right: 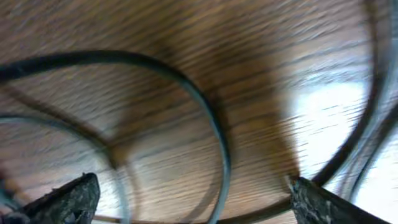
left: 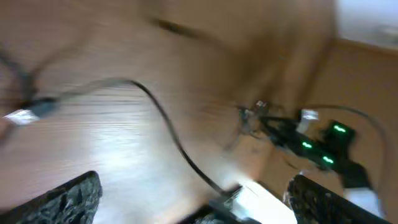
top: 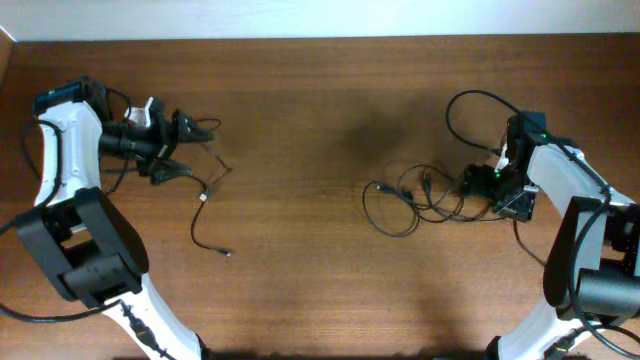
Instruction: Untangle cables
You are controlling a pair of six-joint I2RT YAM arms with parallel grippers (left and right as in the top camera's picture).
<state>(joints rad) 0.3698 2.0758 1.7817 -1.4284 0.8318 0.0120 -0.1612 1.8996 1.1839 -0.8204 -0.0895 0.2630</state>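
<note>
Overhead view of a brown wooden table (top: 300,110) with a robot arm at each side. Thin black cables lie on it in two places, well apart.

On the left, the left gripper (top: 198,150) points toward the middle of the table, its two fingers spread apart. A single cable (top: 197,215) starts just beside the fingertips. It runs down toward the near edge in a loose wavy line and has a small light-tipped plug partway along it. In the blurred left wrist view, the left gripper (left: 196,198) shows its two dark fingertips (left: 68,199) wide apart at the bottom corners. The single cable (left: 168,130) curves across the wood between them and is not clamped. A light-coloured plug lies low in the frame between the fingers. The right arm, with green lights, shows in the distance.

On the right, a tangle of cables (top: 405,205) lies in overlapping loops right of centre, with small plugs poking out. The right gripper (top: 466,186) sits at the tangle's right edge. Whether it touches the tangle cannot be told from above. In the right wrist view, the right gripper (right: 193,200) has its fingers (right: 71,198) far apart. Black loops of the tangle (right: 214,118) lie on the wood between and beyond them, with nothing pinched.
</note>
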